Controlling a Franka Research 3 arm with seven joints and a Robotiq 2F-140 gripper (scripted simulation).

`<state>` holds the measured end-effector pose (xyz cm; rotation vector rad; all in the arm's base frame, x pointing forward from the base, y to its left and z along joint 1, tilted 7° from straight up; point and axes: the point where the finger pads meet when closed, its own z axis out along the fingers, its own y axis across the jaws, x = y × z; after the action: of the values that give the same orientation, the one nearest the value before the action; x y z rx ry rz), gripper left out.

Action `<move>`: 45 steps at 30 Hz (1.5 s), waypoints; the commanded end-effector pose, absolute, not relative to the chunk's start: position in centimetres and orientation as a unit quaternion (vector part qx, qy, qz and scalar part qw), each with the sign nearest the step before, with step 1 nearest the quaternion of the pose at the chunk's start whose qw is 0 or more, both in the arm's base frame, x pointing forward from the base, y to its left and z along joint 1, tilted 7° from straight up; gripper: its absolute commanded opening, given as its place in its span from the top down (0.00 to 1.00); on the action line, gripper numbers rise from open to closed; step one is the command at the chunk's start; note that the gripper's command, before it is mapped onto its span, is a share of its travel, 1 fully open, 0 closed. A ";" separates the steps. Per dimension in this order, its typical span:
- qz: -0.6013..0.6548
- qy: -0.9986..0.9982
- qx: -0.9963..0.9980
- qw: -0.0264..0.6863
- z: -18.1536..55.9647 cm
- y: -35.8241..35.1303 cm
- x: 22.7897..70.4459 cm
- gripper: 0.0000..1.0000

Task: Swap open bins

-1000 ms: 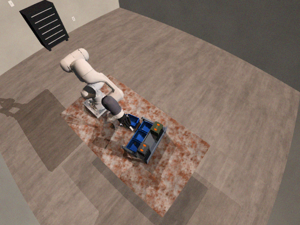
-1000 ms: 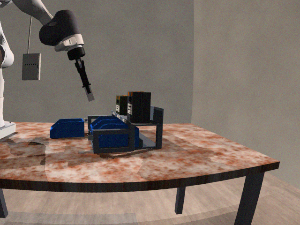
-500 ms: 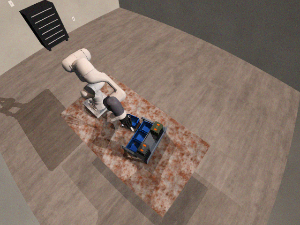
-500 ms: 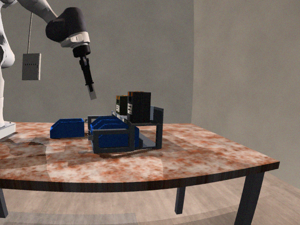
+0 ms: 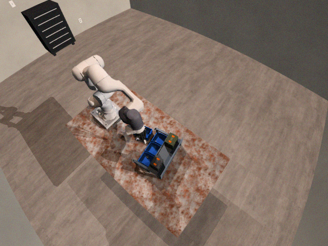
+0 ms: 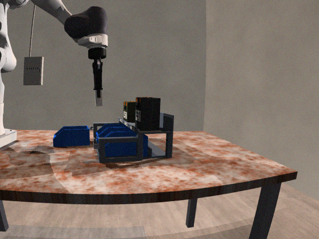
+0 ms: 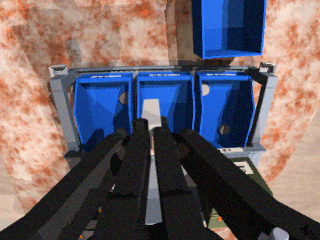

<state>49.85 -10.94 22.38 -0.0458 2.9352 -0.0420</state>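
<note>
A grey shelf (image 6: 133, 140) on the table holds three blue open bins side by side. In the wrist view the left bin (image 7: 100, 110) shows a small part and the right bin (image 7: 226, 107) shows two. The middle bin (image 7: 167, 96) looks empty, though my fingers hide part of it. A fourth blue bin (image 7: 227, 7) with two tan parts stands on the table in front of the shelf, and it also shows in the exterior view (image 6: 71, 135). My gripper (image 6: 98, 100) (image 7: 152, 110) is shut on nothing and points straight down, well above the shelf's front, over the middle bin.
Two dark boxes with orange marks (image 6: 147, 113) (image 6: 128, 111) stand on the shelf's upper board behind the bins. The robot base (image 5: 104, 114) is on the table's far side. A grey box hangs on the wall (image 6: 33, 70).
</note>
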 end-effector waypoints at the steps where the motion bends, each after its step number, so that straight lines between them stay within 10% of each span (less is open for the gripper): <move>1: -0.010 0.998 0.001 0.065 21.6 -10.8 48.5 1.00; 45: -0.013 0.997 -0.045 0.063 17.7 6.1 37.8 1.00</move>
<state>37.85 5.95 17.73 -0.1911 3.0140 -0.0468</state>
